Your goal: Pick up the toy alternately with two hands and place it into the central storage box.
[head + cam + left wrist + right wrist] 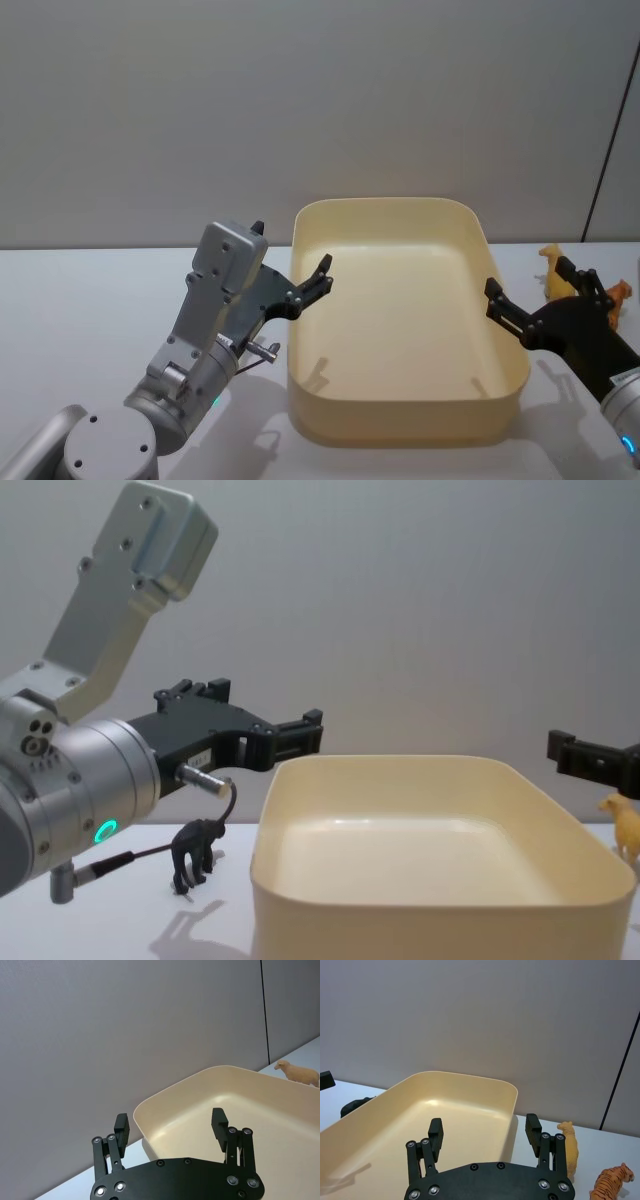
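The desk (100, 290) is carrying the central storage box (400, 425) at centre, empty, so either arm can reach it. The left end effector (170, 1120) and right end effector (484, 1125) are hovering released, flanking its walls. The toys are standing outside: black monkey (195, 855) left, yellow animal (568, 1147) and tiger (610, 1185) right, partly hidden in the head view

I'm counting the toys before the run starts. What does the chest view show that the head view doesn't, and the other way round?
The chest view adds a black toy animal standing on the table to the left of the central storage box. The head view adds an orange toy at the far right, beyond the right gripper. Both share the box, which holds no toy, the yellow toy to its right, and the left gripper and right gripper flanking the box, fingers open.
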